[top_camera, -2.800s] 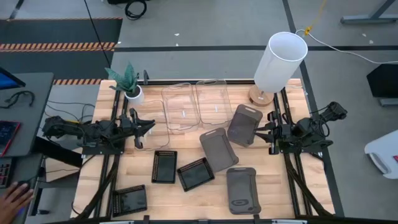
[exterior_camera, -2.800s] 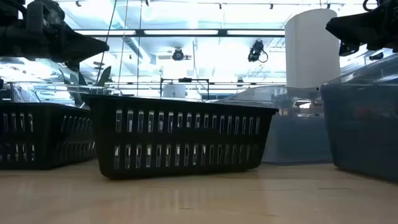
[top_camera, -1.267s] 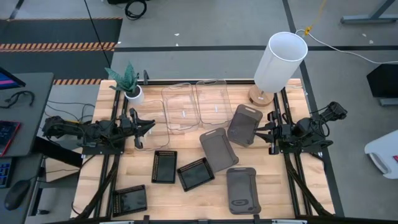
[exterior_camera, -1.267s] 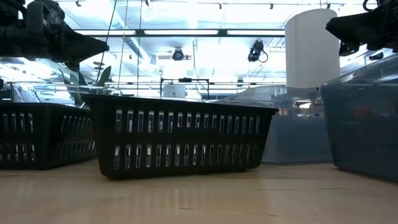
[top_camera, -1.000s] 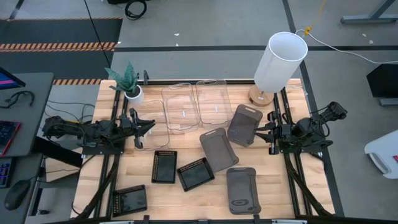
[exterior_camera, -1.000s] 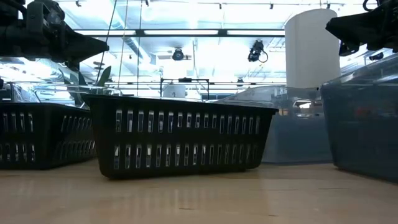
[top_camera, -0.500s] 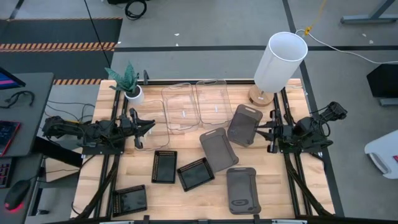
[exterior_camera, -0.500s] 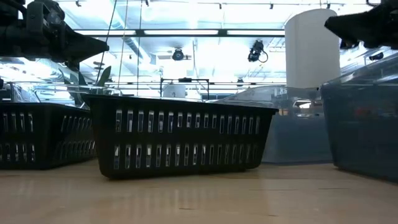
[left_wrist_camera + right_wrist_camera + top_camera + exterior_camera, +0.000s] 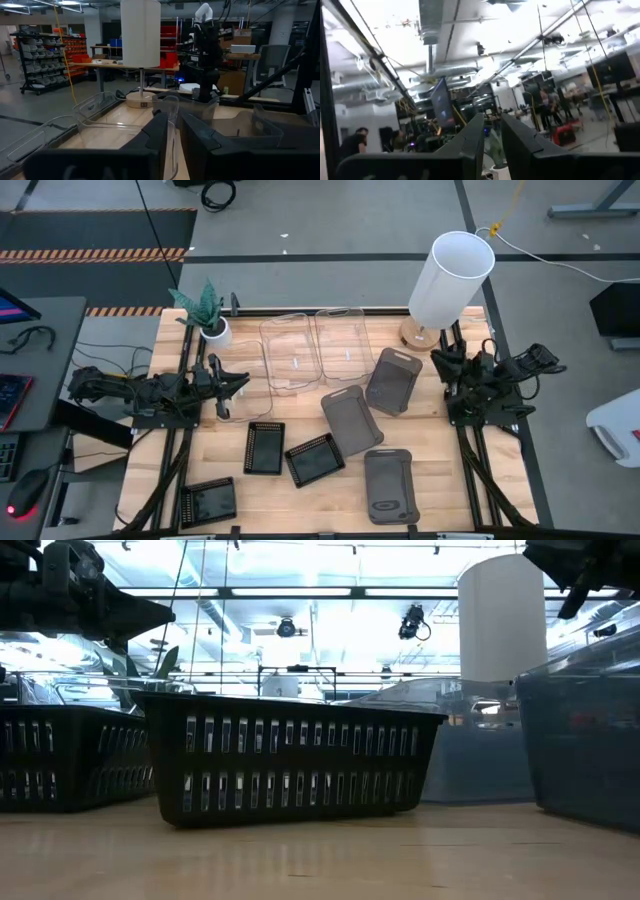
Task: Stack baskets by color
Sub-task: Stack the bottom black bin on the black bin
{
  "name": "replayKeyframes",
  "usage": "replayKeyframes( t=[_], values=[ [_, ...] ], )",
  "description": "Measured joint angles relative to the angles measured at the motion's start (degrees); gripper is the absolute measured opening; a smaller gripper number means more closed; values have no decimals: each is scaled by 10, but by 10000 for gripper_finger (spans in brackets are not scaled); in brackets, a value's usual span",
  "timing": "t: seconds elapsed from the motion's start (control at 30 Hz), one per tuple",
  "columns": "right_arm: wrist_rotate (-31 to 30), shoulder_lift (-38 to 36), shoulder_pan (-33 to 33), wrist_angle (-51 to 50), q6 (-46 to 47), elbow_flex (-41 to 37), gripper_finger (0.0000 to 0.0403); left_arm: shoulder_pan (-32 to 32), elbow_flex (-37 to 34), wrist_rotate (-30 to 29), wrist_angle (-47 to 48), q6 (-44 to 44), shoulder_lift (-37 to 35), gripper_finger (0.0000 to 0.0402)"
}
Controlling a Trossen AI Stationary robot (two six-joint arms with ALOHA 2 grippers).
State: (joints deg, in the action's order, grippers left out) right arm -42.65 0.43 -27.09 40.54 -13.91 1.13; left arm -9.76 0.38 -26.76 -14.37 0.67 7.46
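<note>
The right end effector (image 9: 443,360) has swung up toward the lamp shade (image 9: 452,275), empty, fingers a narrow gap apart; the left end effector (image 9: 243,383), likewise narrowly parted, hovers beside the clear baskets (image 9: 316,345), while grey baskets (image 9: 350,418) and black baskets (image 9: 266,447) lie unstacked on the surface (image 9: 440,470), and no labels appear legible.

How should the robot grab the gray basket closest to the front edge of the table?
Probably by a long side rim of the grey basket, coming straight down. It lies flat and open-side up with nothing touching it, and its thin wall suits one finger inside and one outside. The right gripper is nearer.
</note>
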Motion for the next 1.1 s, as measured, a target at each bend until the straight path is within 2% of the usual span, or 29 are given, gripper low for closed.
replayKeyframes(
  t=[0.23,0.37,0.47,0.6,0.77,0.9,1.1],
  values=[
    [6,0,1,-39,-18,0,71,0,0,0,0,0,0,53],
    [-59,3,11,-68,-23,23,68,0,0,0,0,0,0,58],
    [-79,8,15,-160,6,58,62,0,0,0,0,0,0,59],
    [-104,27,27,-307,105,105,55,0,0,0,0,0,0,54],
    [-102,63,43,-413,182,142,52,0,0,0,0,0,0,51],
    [-96,89,53,-435,205,148,52,0,0,0,0,0,0,53],
    [-48,125,59,-439,246,148,52,0,0,0,0,0,0,56]
  ],
)
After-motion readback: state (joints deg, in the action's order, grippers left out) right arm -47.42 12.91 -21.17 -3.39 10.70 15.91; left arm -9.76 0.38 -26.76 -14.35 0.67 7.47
